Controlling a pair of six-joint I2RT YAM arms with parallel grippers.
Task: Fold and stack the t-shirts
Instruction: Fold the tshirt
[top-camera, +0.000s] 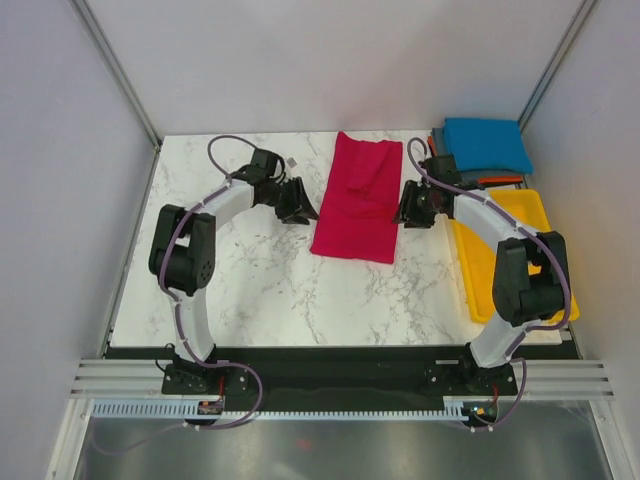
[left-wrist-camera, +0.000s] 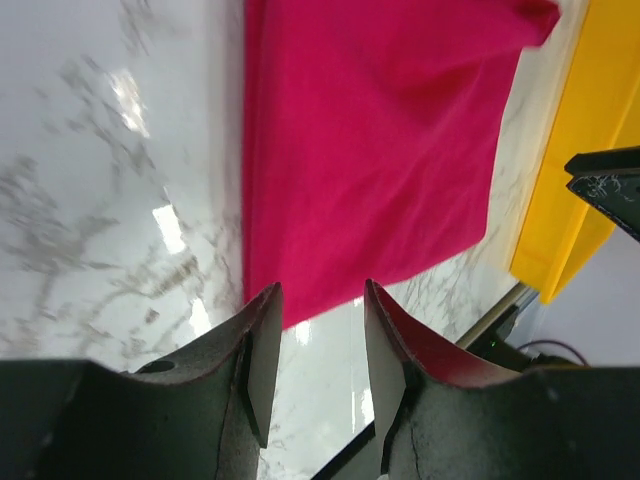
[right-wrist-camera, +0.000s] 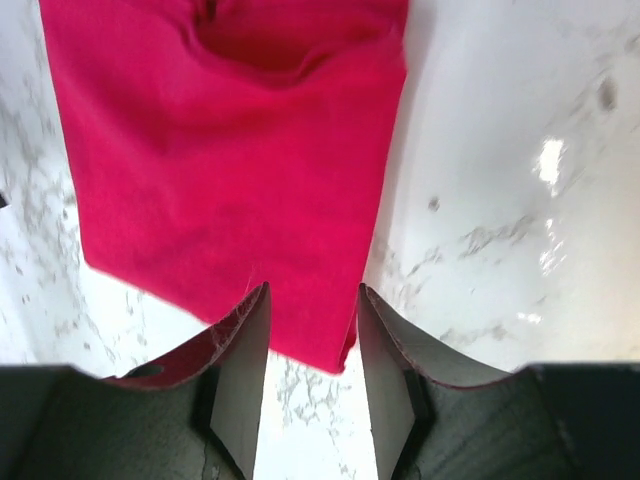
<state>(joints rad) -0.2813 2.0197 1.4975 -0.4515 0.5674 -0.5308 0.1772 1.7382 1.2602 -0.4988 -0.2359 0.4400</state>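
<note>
A crimson-red t-shirt (top-camera: 358, 198) lies on the marble table, folded into a long strip with a rumpled far end. My left gripper (top-camera: 302, 207) hovers just off its left edge, open with nothing between its fingers (left-wrist-camera: 320, 300); the red cloth (left-wrist-camera: 370, 150) lies ahead of them. My right gripper (top-camera: 407, 210) stands at the strip's right edge, also open (right-wrist-camera: 310, 300), and the red shirt's (right-wrist-camera: 230, 150) near corner shows in the gap between the fingers, lying loose. A bright blue folded t-shirt (top-camera: 487, 145) tops a pile at the back right, with an orange edge (top-camera: 503, 181) showing under it.
A yellow plastic tray (top-camera: 515, 215) sits along the table's right side under the right arm, and it is in the left wrist view too (left-wrist-camera: 580, 150). White walls close in the table on three sides.
</note>
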